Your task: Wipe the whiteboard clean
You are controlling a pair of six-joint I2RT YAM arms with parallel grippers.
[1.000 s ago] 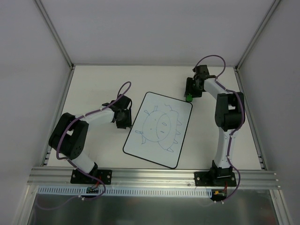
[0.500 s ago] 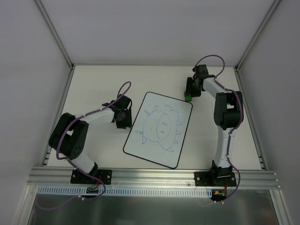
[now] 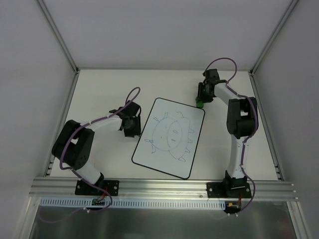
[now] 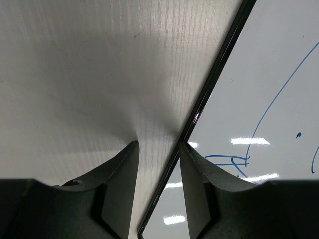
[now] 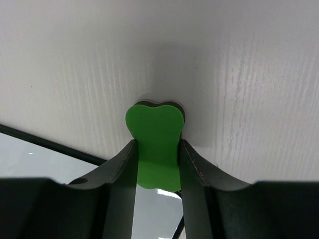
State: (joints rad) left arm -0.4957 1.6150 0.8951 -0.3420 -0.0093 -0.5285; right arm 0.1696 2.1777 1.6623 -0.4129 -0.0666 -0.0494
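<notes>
The whiteboard [image 3: 160,153] lies flat mid-table, tilted, with a blue doodle on it. In the left wrist view its black edge [image 4: 209,94] runs between my left gripper's fingers. My left gripper [image 3: 133,131] [image 4: 158,143] is open astride that left edge, one finger over the table and one over the board [image 4: 284,55]. A green eraser [image 3: 200,104] [image 5: 155,132] sits on the table just off the board's far right corner [image 5: 35,159]. My right gripper [image 3: 201,98] [image 5: 157,143] is shut on it, both fingers against its sides.
White walls and metal rails enclose the table [image 3: 104,89] on the left, back and right. A metal rail [image 3: 164,186] along the near edge carries both arm bases. Purple cables loop over each arm.
My right gripper's jaws have narrowed onto the green eraser and the wrist has edged slightly to the left. The left arm has stayed in place at the board's edge.
</notes>
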